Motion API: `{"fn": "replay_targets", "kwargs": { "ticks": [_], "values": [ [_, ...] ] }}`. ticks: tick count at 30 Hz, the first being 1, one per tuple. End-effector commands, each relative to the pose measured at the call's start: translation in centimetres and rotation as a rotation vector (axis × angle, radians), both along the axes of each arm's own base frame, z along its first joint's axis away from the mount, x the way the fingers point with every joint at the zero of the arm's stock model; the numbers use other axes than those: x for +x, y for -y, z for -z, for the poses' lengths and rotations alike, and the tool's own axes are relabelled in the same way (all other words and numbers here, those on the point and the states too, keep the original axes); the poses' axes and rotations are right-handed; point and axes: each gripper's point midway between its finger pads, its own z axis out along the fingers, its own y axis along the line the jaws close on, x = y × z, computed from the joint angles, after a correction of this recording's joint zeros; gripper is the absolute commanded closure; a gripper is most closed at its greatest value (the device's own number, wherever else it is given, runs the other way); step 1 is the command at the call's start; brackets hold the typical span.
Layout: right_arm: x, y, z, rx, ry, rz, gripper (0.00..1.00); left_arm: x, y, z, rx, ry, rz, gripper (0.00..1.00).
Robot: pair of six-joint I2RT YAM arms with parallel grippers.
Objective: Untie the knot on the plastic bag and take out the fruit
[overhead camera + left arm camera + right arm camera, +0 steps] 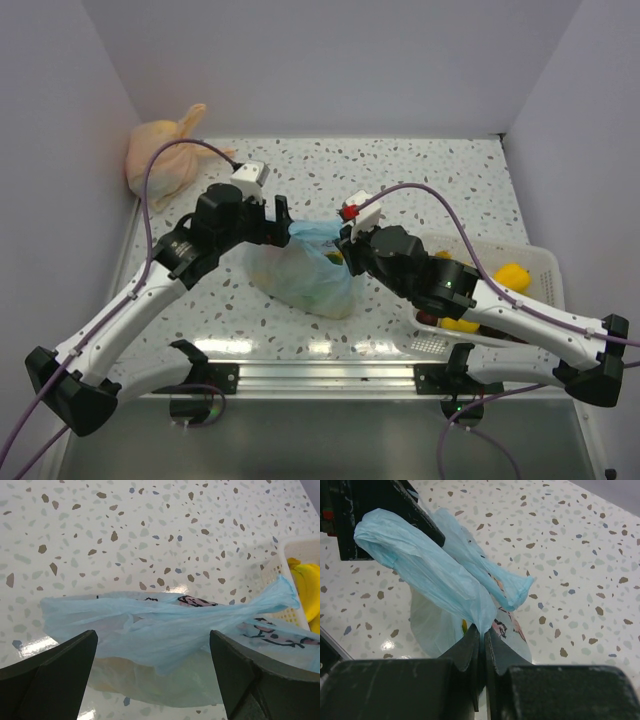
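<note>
While your right pincer was clamped tight on a blue handle strip of the plastic bag, your left pincer sat wide open with nothing in it, the bag's stretched plastic just ahead of its fingers. The bag rested on the surface, between both pincers.

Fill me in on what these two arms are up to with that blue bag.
Both arms are working at the top of the light blue plastic bag. The right gripper is shut on one twisted handle end. The left gripper is open, its fingers straddling the bunched plastic. The bag looks unopened so far. Some yellow fruit lies in the white basket on the right.
</note>
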Motion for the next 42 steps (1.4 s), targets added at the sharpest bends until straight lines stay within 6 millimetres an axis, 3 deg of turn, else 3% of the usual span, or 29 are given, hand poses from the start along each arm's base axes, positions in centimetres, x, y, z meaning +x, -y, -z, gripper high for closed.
{"fn": "replay_targets", "kwargs": {
  "ticks": [1, 7, 12, 16, 19, 20, 22, 23, 25, 26, 28, 29, 32, 33, 37, 40, 42],
  "values": [
    [0.2, -0.7, -2.6, 0.078, 0.033, -0.006, 1.00, 0.4, 0.3, -2.1, 0.041, 0.154, 0.076, 0.00],
    [0.1, -0.8, -2.7, 0.091, 0.027, -0.009, 1.00, 0.2, 1.6, -1.1, 0.128, 0.214, 0.241, 0.01],
    [0.0, -0.8, -2.7, 0.092, 0.024, -0.011, 1.00, 1.9, 2.4, 0.3, 0.175, 0.181, 0.249, 0.09],
    [-0.1, -0.5, -2.5, 0.089, 0.018, -0.007, 1.00, 3.3, 2.5, 0.3, 0.172, 0.196, 0.206, 0.18],
    [-0.1, -0.2, -2.3, 0.086, 0.014, 0.004, 1.00, 4.0, 2.4, 1.3, 0.181, 0.157, 0.161, 0.33],
    [0.0, 0.1, -2.3, 0.088, 0.017, 0.014, 1.00, 4.4, 2.1, 1.6, 0.175, 0.133, 0.117, 0.46],
    [0.1, 0.6, -2.5, 0.089, 0.025, 0.039, 1.00, 5.5, 0.7, 1.2, 0.186, 0.140, 0.005, 0.64],
    [0.3, 1.0, -2.3, 0.083, 0.028, 0.057, 1.00, 6.0, -0.1, 0.3, 0.161, 0.151, -0.053, 0.79],
    [1.1, 2.3, -2.4, 0.077, 0.048, 0.141, 1.00, 7.2, -2.2, -1.5, 0.146, 0.182, -0.183, 0.94],
    [1.5, 2.9, -2.4, 0.069, 0.056, 0.184, 1.00, 8.4, -4.0, -3.3, 0.104, 0.194, -0.279, 1.00],
    [2.8, 5.6, -2.6, 0.062, 0.077, 0.350, 1.00, 9.5, -6.9, -4.2, 0.081, 0.155, -0.394, 1.00],
    [3.3, 6.7, -3.4, 0.077, 0.087, 0.415, 1.00, 11.0, -9.3, -5.7, 0.030, 0.147, -0.484, 1.00],
    [4.5, 9.9, -5.1, 0.166, 0.102, 0.576, 1.00, 12.0, -11.6, -7.7, -0.030, 0.141, -0.557, 1.00],
    [4.9, 10.6, -5.5, 0.198, 0.104, 0.602, 1.00, 12.0, -11.3, -8.2, -0.051, 0.145, -0.539, 1.00],
    [4.8, 9.3, -6.6, 0.252, 0.114, 0.515, 1.00, 10.8, -9.1, -10.0, -0.169, 0.201, -0.420, 1.00],
    [4.0, 6.1, -4.3, 0.194, 0.043, 0.339, 1.00, 8.4, -8.0, -8.1, -0.233, 0.176, -0.351, 1.00],
    [2.9, 4.1, -2.6, 0.170, -0.023, 0.227, 1.00, 6.4, -7.7, -5.4, -0.258, 0.125, -0.334, 1.00]
  ]
}}
